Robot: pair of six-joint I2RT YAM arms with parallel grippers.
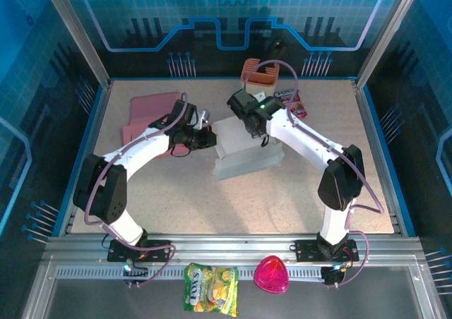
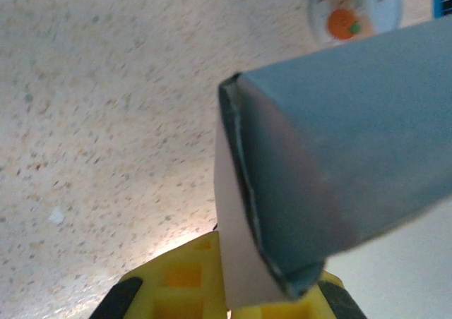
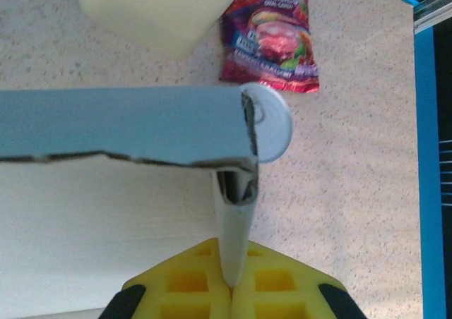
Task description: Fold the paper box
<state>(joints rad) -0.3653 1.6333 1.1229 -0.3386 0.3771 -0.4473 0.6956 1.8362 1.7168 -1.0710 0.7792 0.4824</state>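
Observation:
The white paper box (image 1: 244, 153) lies partly formed in the middle of the table, between my two arms. My left gripper (image 1: 208, 137) is at the box's left end. In the left wrist view its yellow fingers (image 2: 176, 284) are shut on a white flap (image 2: 240, 248) at the corner of the grey-looking box (image 2: 339, 157). My right gripper (image 1: 258, 132) is over the box's back edge. In the right wrist view that gripper (image 3: 232, 287) is shut on a thin upright wall (image 3: 233, 234) at a box corner, with a panel (image 3: 127, 125) running left.
Flat pink pieces (image 1: 152, 114) lie at the back left. An orange-brown holder (image 1: 258, 72) and a berry snack packet (image 1: 296, 106) are at the back. A round white cup (image 3: 274, 125) sits beside the box corner. A yellow-green snack bag (image 1: 210, 287) and a pink heart-shaped item (image 1: 272, 275) rest on the near rail.

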